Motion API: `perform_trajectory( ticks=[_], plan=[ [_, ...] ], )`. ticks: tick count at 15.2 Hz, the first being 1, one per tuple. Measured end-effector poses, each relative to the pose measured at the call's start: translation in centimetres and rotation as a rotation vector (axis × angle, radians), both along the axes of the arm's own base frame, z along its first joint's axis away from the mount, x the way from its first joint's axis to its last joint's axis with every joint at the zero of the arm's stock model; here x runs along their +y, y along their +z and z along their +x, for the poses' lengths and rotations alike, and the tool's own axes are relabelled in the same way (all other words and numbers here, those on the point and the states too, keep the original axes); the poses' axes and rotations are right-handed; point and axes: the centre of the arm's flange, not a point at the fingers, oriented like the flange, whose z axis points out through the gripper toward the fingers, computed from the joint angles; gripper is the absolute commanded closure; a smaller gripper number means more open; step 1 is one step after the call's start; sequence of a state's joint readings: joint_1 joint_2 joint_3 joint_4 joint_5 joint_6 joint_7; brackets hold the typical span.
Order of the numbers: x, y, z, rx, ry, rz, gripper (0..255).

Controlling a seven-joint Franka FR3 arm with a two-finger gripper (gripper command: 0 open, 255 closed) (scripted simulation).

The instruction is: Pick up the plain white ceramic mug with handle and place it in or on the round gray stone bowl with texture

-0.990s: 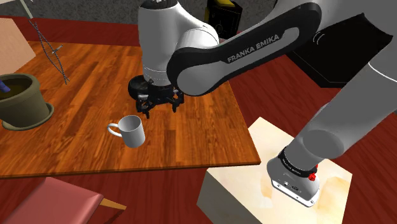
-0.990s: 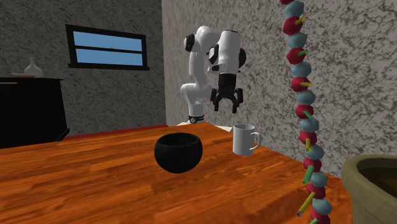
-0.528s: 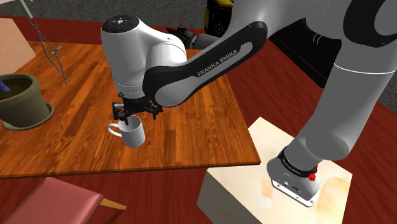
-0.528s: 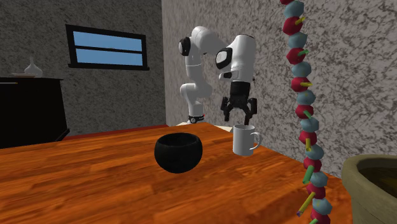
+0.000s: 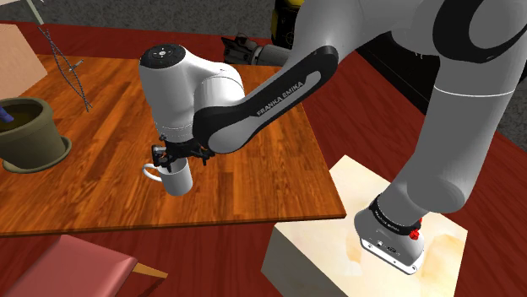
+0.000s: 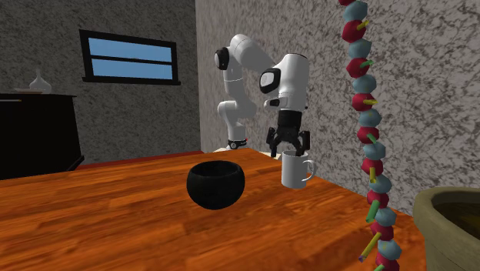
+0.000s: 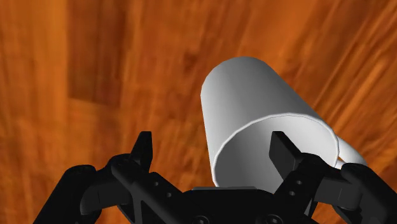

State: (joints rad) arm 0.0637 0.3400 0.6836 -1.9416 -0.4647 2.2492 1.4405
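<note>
Second exterior view, left to right: dark round bowl [image 6: 215, 183] sits upright on the wooden tabletop [image 6: 115, 223]. White mug [image 6: 295, 171] stands upright near it on the right, not touching, handle [image 6: 310, 171] pointing further right. Gripper [image 6: 288, 148] hangs right at the mug's rim, fingers [image 7: 145, 150] spread wide, clasping nothing. In the wrist view one finger is outside the mug's wall and the other looks to be over the open mouth, so this is likely a pinch on the wall opposite the handle. Risks, as judged: a finger could land on the rim instead of clearing it and tip or shove the mug. A thin-wall pinch off the mug's centre could let it swing or slip once lifted. The bowl is rounded underneath, so a bump from the mug could rock or push it, and a mug set on its edge could topple out. Beaded string [image 6: 369, 138] and plant pot [image 6: 454, 219] sit further right, away from the mug-to-bowl path, so snag risk is low.
</note>
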Motion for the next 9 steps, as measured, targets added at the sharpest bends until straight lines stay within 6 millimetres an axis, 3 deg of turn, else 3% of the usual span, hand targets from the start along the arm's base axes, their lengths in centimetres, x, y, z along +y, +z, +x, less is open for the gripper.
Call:
perform_trajectory(
  ticks=[5,6,9],
  plan=[
    [-0.01,-0.21,0.02,0.0,0.0,0.0,0],
    [-0.01,-0.21,0.02,0.0,0.0,0.0,255],
    [-0.01,-0.21,0.02,0.0,0.0,0.0,255]
  ],
)
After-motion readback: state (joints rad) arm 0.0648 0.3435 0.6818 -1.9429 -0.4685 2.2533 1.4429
